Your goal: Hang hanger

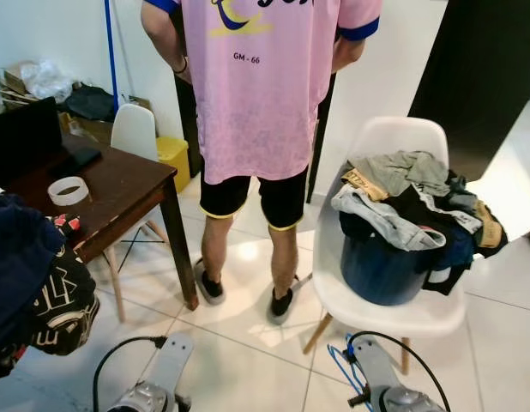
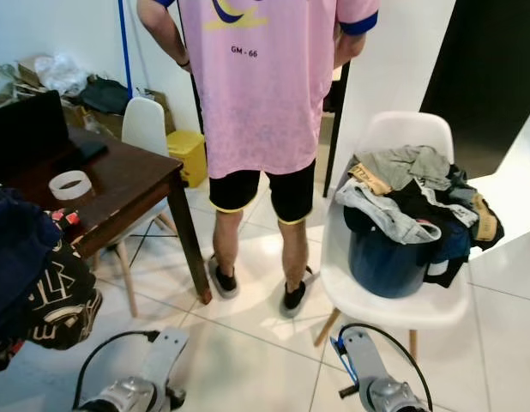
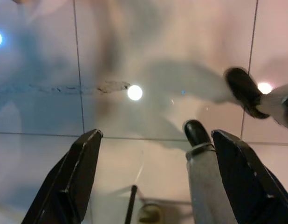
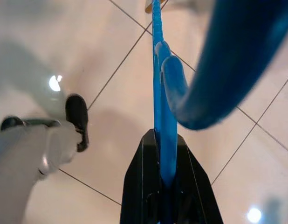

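My right gripper [image 4: 163, 135] is shut on a blue plastic hanger [image 4: 228, 60], whose thin bar and thick curved hook reach out past the fingers over the tiled floor. From the head, a bit of the blue hanger [image 1: 338, 365] shows beside my right arm [image 1: 378, 378] at the bottom edge. My left gripper [image 3: 156, 135] is open over the floor, with nothing between its fingers. My left arm [image 1: 162, 373] hangs low at the bottom left.
A person in a pink shirt [image 1: 265, 86] stands close ahead with their back to me. On the right, a white chair [image 1: 394, 309] holds a dark bucket heaped with clothes [image 1: 415, 206]. A brown table [image 1: 119, 184] and dark garments [image 1: 33, 283] are on the left.
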